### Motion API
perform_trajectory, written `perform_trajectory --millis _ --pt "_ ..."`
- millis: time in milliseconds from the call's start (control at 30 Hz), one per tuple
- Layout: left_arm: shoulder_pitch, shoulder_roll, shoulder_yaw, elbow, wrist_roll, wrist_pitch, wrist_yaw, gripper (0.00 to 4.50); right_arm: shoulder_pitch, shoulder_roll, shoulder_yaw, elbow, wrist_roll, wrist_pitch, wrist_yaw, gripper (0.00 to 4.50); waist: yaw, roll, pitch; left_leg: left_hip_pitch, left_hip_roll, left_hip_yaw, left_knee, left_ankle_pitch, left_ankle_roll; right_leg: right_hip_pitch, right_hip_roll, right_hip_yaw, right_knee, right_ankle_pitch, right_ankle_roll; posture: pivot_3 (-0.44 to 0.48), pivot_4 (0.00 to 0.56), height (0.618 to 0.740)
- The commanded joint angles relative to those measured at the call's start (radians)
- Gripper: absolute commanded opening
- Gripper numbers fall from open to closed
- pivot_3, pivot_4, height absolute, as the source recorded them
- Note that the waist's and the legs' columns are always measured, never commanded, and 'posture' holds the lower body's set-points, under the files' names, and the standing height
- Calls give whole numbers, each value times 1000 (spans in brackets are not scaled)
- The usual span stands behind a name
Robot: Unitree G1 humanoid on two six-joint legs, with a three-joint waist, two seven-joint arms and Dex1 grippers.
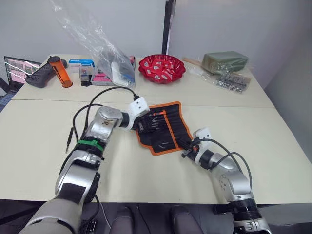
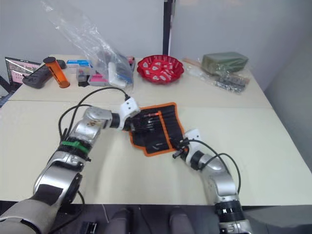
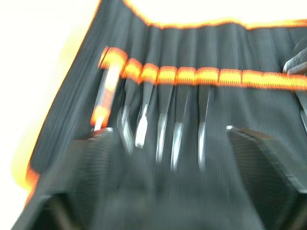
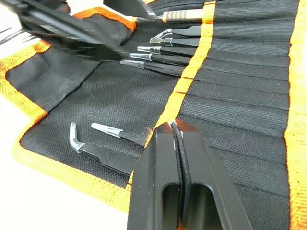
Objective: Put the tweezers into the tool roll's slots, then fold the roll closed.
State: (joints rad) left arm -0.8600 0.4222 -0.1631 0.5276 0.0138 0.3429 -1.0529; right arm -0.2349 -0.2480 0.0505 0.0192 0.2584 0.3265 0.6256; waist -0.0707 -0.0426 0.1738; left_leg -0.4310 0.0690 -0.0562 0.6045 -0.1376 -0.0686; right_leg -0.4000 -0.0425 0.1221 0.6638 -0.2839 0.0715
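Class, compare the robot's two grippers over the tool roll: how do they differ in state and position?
The left gripper has its fingers spread wide, hovering over the upper row of tweezers; the right gripper has its fingers pressed shut at the orange binding near the tool roll's lower edge. Both hang over the open roll.

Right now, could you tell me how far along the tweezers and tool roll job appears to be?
Mostly loaded: the tool roll lies open on the table, with several tweezers tucked in the slots by the orange band, and two more seated lower down. The right gripper is shut, its tips at the band, holding nothing I can see; the left gripper hovers open over the row. Folding the roll closed remains.
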Motion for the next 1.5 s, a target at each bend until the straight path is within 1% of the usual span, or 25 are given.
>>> perform_trajectory --millis 33,133,233,333,400,433,467,500,567,600,633,733,800,867,933,1000,1133,1233,1367,1433,1500 --pt "35 74 114 -257 -97 168 18 4462 22 2 35 51 -1 34 21 0 1 0 0 0 0 0 0 0 0 0 0 0 0 0 0 0 150 729" --pt "108 162 214 -380 -117 252 85 4462 14 13 28 54 14 39 24 0 -4 0 0 2 0 0 0 0 0 1 0 0 0 0 0 0 150 729" --pt "236 254 385 -475 -159 313 156 4462 4 17 27 60 12 39 25 0 -16 0 0 8 1 1 -4 0 0 5 0 1 0 -1 -1 0 150 729" --pt "355 296 494 -567 -181 350 217 4462 -1 11 26 80 3 27 33 0 -17 0 0 11 1 0 -7 0 0 7 0 -1 0 -2 -3 0 150 729" --pt "501 294 633 -668 -179 346 287 4462 -12 5 26 100 -2 19 45 0 -16 -1 0 11 1 0 -6 0 0 8 0 -1 -2 -2 -3 0 150 729" --pt "569 276 694 -722 -183 343 318 4462 -17 -1 26 111 -3 14 54 0 -19 -1 -1 11 1 0 -6 0 0 9 -1 -1 -2 -2 -3 0 150 729" --pt "617 265 733 -761 -192 342 342 4462 -21 -4 26 118 -4 11 60 0 -19 -1 0 12 1 1 -7 0 0 9 -1 0 -3 -2 -3 0 150 729" --pt "660 234 780 -802 -218 342 361 4462 -27 -7 23 130 -4 6 67 0 -18 -3 -1 13 1 1 -7 0 0 10 -1 0 -3 -2 -3 0 150 729" --pt "754 130 899 -872 -273 348 426 4462 -44 -16 23 164 -7 -9 88 0 -11 -4 -2 14 2 1 -7 0 0 11 -1 -1 -3 -3 -4 0 150 729" --pt "811 87 936 -907 -286 326 440 4462 -51 -20 24 179 -9 -18 98 0 -10 -6 -2 16 1 2 -7 0 -1 13 -2 -1 -3 -3 -4 0 150 729" --pt "851 64 953 -932 -295 310 449 4462 -52 -22 25 187 -10 -24 105 0 -10 -7 -3 16 1 2 -7 0 -1 13 -1 -1 -4 -3 -4 0 150 729" --pt "1032 -84 1026 -1023 -336 175 469 4462 -71 -24 44 198 -12 -15 133 0 -9 -9 -5 16 2 2 -7 -2 -3 13 -1 0 -5 -3 -7 0 150 729" --pt "1144 -162 1047 -1050 -352 112 479 4462 -76 -26 54 195 -9 -8 151 0 -9 -12 -7 17 2 3 -7 -2 -3 13 -2 0 -5 -6 -13 0 150 729" --pt "1239 -222 1055 -1052 -364 54 488 4462 -80 -28 55 204 -12 -12 160 0 -9 -14 -8 17 2 3 -7 -3 -4 12 -2 0 -6 -7 -14 0 150 729" --pt "1299 -254 1055 -1040 -376 2 496 4462 -86 -29 55 215 -15 -17 163 0 -8 -14 -8 17 2 3 -8 -5 -8 12 -2 0 -7 -8 -16 0 150 729" --pt "1328 -264 1048 -1031 -391 -29 508 4462 -93 -29 58 223 -17 -17 169 0 -7 -15 -8 17 2 3 -8 -5 -8 11 -2 0 -8 -9 -18 0 150 729" --pt "1347 -260 1026 -1014 -415 -57 538 4462 -103 -25 63 234 -19 -18 176 0 -8 -13 -8 20 3 3 -8 -8 -11 11 -2 1 -14 -13 -19 0 150 729" --pt "1337 -234 1011 -987 -424 -60 559 4462 -109 -19 67 239 -21 -18 176 0 -18 -14 -8 19 3 5 -8 -8 -12 12 -2 2 -17 -13 -19 0 150 729" --pt "1275 -167 979 -971 -456 -22 586 4462 -105 -15 64 229 -23 -16 175 0 -25 -14 -9 19 3 4 -9 -9 -12 12 -1 1 -16 -12 -19 0 150 729" --pt "1222 -137 965 -972 -499 14 611 4462 -100 -14 61 219 -20 -11 172 0 -25 -14 -8 19 3 4 -10 -9 -12 12 -1 1 -16 -12 -19 0 150 729" --pt "1175 -95 924 -967 -487 64 643 4462 -94 -16 60 209 -19 -7 170 0 -25 -13 -8 19 3 4 -10 -9 -12 12 -1 1 -16 -12 -19 0 150 729"
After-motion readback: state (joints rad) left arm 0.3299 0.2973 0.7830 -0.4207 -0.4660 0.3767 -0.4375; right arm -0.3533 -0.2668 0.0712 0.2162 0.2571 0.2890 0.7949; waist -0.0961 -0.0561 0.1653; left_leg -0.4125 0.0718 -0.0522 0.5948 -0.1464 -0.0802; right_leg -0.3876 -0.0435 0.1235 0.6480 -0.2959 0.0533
